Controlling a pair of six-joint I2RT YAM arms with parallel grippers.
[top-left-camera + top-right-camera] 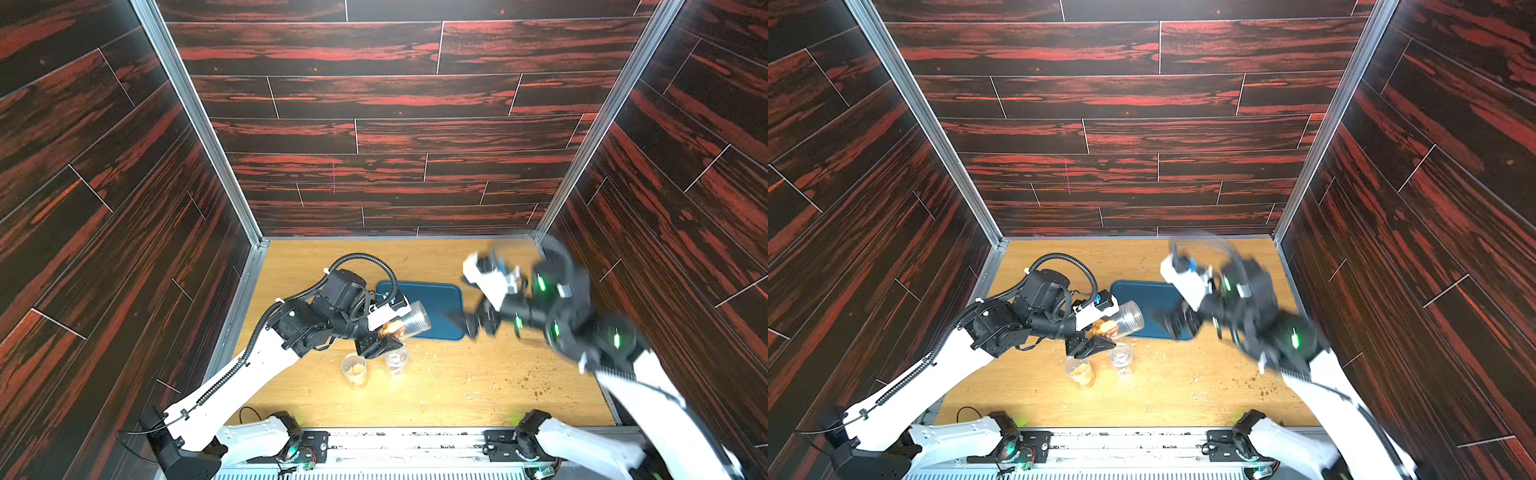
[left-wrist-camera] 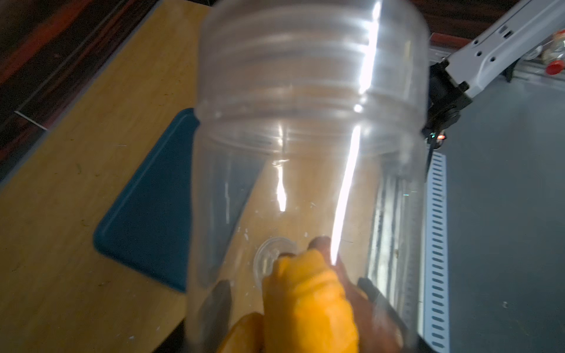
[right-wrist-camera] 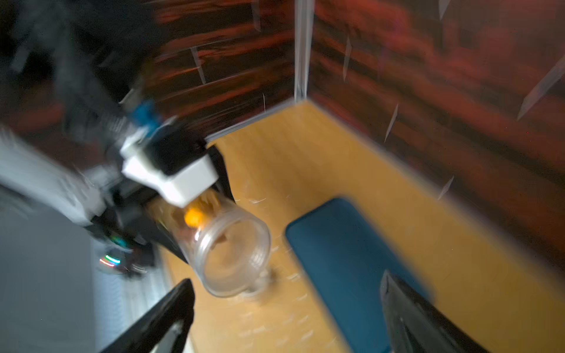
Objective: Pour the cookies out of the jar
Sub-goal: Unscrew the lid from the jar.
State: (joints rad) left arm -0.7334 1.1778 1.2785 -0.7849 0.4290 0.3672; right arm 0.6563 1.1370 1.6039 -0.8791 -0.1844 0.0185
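- The left pincer [image 1: 390, 328] pinches the tilted jar [image 2: 305, 122] at its closed end.
- The cookies [image 2: 308, 302] lie inside the jar, right between that pincer's fingers.
- The right pincer [image 3: 286, 279], spread wide, hangs apart from the jar.

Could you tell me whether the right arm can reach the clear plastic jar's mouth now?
Probably yes: the right gripper, jaws open, hovers by the dark blue tray, facing the open mouth of the clear plastic jar, nothing between.
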